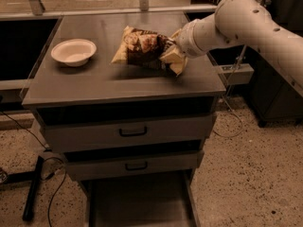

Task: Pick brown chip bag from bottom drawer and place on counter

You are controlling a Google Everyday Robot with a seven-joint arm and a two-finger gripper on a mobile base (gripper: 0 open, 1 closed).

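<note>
Jaws: tan, at the end of the white arm [236,22], low over the worktop [118,86] and close to its right edge. Opening around one end of the brown chip bag [142,48], letting go of the crumpled tan-yellow edge there.

Brown chip bag: on the worktop, stretching straight out from the jaws toward the middle of the surface. Dark brown and crinkled, with tan-yellow corners. Far end from the jaws resting on the metal, near end slightly raised, shadow underneath. Front panel turned upward.

Writing: pale lettering and chip pictures on the bag's face, too small and creased to read. No brand name made out. No other labels legible anywhere.

White bowl [73,52]: upright on the worktop, beyond the bag's far end from the jaws, well apart from both bag and jaws.

Upper drawer [132,132] and middle drawer [136,166]: grey fronts with black handles, directly below the jaws' level, under the worktop's front lip, both pushed in.

Bottom drawer [139,202]: lowest of the three, far below the jaws, pulled out toward the camera, flat grey floor in view.

Black cable [52,197]: on the speckled floor, below and well away from the jaws, beside the cabinet.
</note>
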